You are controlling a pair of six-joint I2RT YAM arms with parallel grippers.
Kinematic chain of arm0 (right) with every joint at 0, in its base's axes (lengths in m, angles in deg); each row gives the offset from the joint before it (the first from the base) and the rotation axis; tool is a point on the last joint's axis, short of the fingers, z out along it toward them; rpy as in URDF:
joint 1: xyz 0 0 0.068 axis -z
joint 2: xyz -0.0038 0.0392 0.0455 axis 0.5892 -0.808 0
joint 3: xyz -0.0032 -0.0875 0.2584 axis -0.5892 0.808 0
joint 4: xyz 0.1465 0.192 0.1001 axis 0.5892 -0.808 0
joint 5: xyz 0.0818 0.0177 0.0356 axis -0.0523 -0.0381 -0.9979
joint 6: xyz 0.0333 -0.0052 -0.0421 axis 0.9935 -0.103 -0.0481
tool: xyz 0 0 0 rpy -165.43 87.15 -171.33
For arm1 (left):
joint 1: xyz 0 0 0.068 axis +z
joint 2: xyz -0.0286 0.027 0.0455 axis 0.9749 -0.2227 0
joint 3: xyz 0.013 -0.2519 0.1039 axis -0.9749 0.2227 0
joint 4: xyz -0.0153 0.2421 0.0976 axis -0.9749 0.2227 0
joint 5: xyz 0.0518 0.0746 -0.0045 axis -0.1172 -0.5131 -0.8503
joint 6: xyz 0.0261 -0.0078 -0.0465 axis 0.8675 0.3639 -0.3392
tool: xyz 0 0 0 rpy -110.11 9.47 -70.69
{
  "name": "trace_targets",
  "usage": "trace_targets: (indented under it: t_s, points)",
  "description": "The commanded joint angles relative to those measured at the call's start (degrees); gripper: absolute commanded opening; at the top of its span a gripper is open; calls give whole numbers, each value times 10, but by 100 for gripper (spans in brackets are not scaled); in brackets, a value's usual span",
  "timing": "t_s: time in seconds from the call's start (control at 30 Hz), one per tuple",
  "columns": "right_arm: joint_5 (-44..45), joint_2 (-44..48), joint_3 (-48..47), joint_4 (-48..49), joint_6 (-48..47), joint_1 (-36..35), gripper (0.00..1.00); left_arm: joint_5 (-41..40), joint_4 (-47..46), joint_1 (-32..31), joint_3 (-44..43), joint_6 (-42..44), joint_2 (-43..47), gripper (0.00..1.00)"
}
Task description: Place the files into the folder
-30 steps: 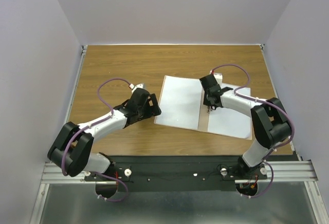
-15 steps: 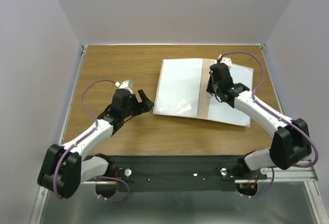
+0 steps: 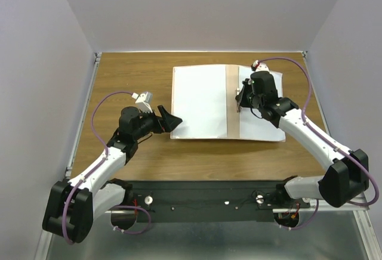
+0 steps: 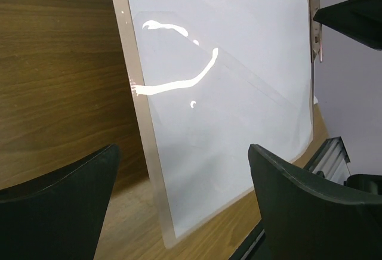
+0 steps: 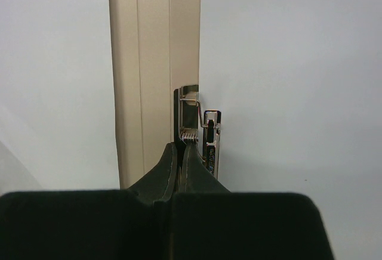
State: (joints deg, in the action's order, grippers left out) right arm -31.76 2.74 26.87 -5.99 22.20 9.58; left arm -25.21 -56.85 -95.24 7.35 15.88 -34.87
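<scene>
The right hand holds the open folder [image 3: 233, 102] above the brown table, files [image 3: 200, 102] inside. They are thin, light, bendy; grab an edge. Left hand [image 3: 171, 120] apart, right hand [image 3: 240, 102] pinched together at the clip [image 5: 200, 135].

The brown wood-grain desk [image 3: 137, 75] is streaked with darker lines. The thin tan kraft cardboard folder [image 3: 233, 117] is left plain. The 2 white rectangular paper files [image 3: 199, 101] are unmarked, 1 crossed by bright glare. The small metal clip [image 5: 203, 135] is silvery. The left tool [image 3: 173, 120] and right tool [image 5: 180, 152] are black.
</scene>
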Motion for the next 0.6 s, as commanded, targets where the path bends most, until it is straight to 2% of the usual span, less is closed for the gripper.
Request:
trace_targets:
  t_s: [0.0, 0.2, 0.27, 0.3, 0.33, 0.37, 0.4, 0.43, 0.57]
  points:
    - [-67, 20, -31, 15, 6, 4, 1, 31, -28, 5, -3, 0, 0, 98]
    - [-130, 17, -28, 17, 13, 4, 1, 62, -53, 5, 4, -7, 1, 98]
    - [-142, 13, -24, 23, 19, 4, 1, 74, -60, 5, 6, -14, 2, 93]
    - [-148, 7, -21, 28, 21, 4, 1, 76, -61, 5, 6, -17, 5, 84]
    - [-149, 3, -19, 29, 24, 4, 1, 76, -61, 5, 6, -19, 7, 57]
    - [-145, -1, -18, 30, 27, 4, 1, 72, -60, 5, 6, -24, 15, 36]
    - [-138, -8, -17, 30, 28, 4, 1, 61, -56, 5, 7, -26, 20, 16]
    - [-137, -10, -17, 30, 29, 4, 1, 57, -53, 5, 7, -29, 24, 0]
    - [-130, -37, -18, 31, 30, 4, 1, 48, -22, 5, 6, -36, 46, 0]
